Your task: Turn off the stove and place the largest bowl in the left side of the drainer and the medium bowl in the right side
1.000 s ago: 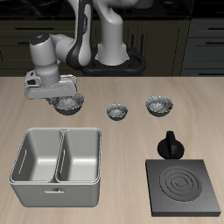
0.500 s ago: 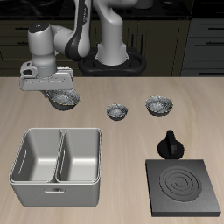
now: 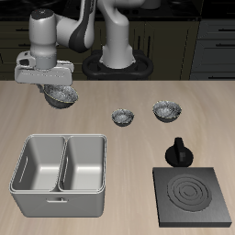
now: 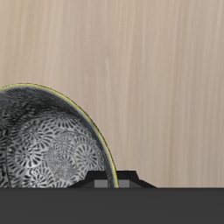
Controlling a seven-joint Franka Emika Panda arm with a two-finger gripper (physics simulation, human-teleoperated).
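Observation:
My gripper (image 3: 57, 87) is shut on the rim of the largest bowl (image 3: 62, 96), a crinkled silver bowl held above the table, behind the drainer (image 3: 27, 140). The wrist view shows this bowl's dark mottled inside (image 4: 48, 144) close up, with the gripper (image 4: 114, 180) at its rim. The medium bowl (image 3: 167, 111) rests on the table farther along, with a tiny bowl (image 3: 122, 117) between the two. The drainer's two compartments hold nothing. The stove (image 3: 193, 195) lies near the front edge with dark coil rings, and its black knob (image 3: 177, 151) stands just behind it.
The robot's base (image 3: 117, 64) stands at the back of the table, behind the bowls. Bare wood lies between the drainer and the stove.
The gripper has risen with the largest bowl, lifting it off the table and carrying it sideways away from the other bowls. Nothing else has moved.

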